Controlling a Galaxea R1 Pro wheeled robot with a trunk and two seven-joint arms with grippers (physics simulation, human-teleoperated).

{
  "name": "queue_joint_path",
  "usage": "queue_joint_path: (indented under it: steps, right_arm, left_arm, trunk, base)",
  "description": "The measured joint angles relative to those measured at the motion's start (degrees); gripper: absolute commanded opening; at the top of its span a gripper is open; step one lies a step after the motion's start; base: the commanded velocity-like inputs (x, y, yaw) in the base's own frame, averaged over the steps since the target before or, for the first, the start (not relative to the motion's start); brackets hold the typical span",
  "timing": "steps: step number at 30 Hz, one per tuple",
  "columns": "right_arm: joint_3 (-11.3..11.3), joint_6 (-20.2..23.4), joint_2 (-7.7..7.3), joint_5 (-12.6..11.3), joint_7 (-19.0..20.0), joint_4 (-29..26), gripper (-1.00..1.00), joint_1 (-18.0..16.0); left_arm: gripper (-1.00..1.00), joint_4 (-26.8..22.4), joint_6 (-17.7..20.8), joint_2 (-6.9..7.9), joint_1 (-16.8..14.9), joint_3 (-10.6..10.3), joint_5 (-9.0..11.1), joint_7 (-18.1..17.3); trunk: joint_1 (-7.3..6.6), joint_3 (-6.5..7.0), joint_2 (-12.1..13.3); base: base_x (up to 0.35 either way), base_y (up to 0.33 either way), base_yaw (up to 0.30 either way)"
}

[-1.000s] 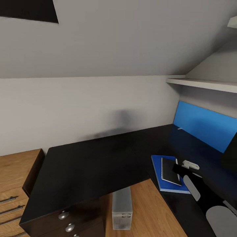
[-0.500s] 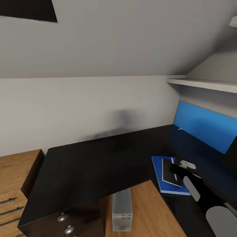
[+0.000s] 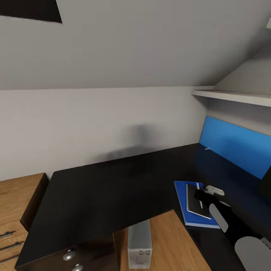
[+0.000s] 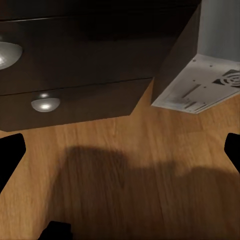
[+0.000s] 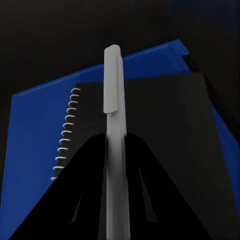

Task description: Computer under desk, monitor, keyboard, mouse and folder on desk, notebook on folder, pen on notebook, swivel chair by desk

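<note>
The blue folder [image 3: 182,199] lies on the black desk [image 3: 105,188] near its inner corner, and the dark spiral-bound notebook [image 3: 196,203] rests on top of it. My right gripper [image 3: 200,195] hangs over the notebook. In the right wrist view this gripper [image 5: 116,145] is shut on the white pen [image 5: 112,85], which points out over the notebook [image 5: 170,125] and folder [image 5: 35,145]. The grey-white computer [image 3: 139,242] stands on the floor under the desk. My left gripper [image 4: 120,152] is open low beside the computer [image 4: 200,85].
Dark drawers with silver knobs [image 3: 69,255] sit under the desk's left end, beside a light wood cabinet [image 3: 15,199]. A blue panel [image 3: 233,145] lines the right wall under a white shelf [image 3: 233,97]. A dark shape [image 3: 265,180] cuts the right edge.
The head view has drifted, so the cabinet and drawers sit lower and further left. My right gripper has edged slightly further over the notebook with the pen.
</note>
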Motion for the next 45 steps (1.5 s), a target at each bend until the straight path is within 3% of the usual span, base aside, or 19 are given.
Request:
queue_joint_path:
  steps: [10,40,41,45]
  right_arm:
    - [0.1,-4.3,0.57,0.3,0.0,3.1,-1.00,0.0]
    - [0.2,-5.1,1.15,0.4,-0.3,3.7,-1.00,0.0]
    - [0.2,-5.1,1.16,0.4,-0.3,3.7,1.00,0.0]
    - [0.2,-5.1,1.16,0.2,-0.1,3.6,1.00,0.0]
  left_arm:
    - [1.00,0.0,0.0,-0.05,0.0,0.0,0.0,0.0]
    - [1.00,0.0,-0.1,0.03,0.0,0.0,0.0,0.0]
    - [1.00,0.0,-0.1,0.03,0.0,0.0,0.0,0.0]
    - [1.00,0.0,-0.1,0.03,0.0,0.0,0.0,0.0]
  trunk:
    - [0.00,0.00,0.0]
    - [0.00,0.00,0.0]
    - [0.00,0.00,0.0]
    - [0.00,0.00,0.0]
  base:
    - [0.000,0.000,0.000]
    - [0.000,0.000,0.000]
    - [0.000,0.000,0.000]
    - [0.000,0.000,0.000]
